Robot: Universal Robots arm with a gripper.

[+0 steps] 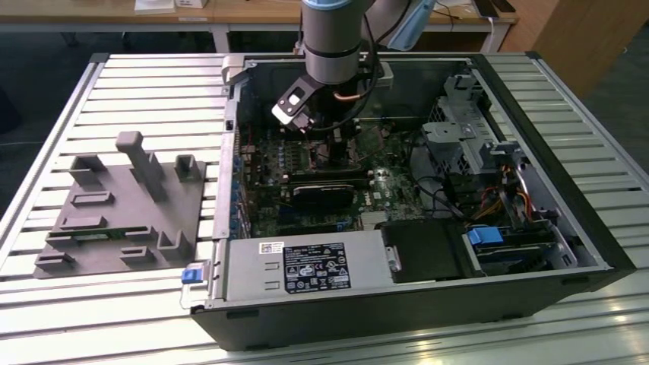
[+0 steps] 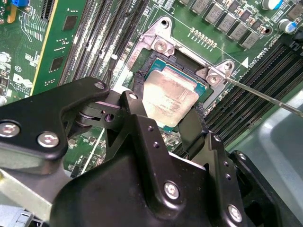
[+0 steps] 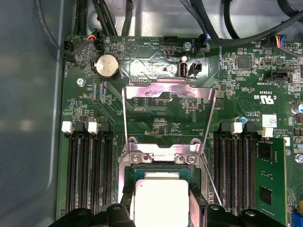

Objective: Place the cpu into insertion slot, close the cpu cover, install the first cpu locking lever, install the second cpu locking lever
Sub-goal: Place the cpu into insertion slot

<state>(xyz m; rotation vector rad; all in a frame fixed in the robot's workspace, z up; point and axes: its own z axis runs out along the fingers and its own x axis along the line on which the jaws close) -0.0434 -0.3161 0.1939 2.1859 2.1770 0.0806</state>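
Second wrist view: claw (image 2: 168,100) clamped on cpu (image 2: 171,94); insertion slot (image 2: 152,60) mostly hidden beneath.

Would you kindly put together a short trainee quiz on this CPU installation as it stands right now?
1. True or false: the cpu cover is shut over the cpu.
2. What does the end effector grip? A) the cpu B) a screwdriver C) a loose cable
3. In the exterior view, on which side of the computer case does the grey fixture plate lie?
Key: 1 false, the cover stands swung open; 2 A; 3 the exterior view's left.
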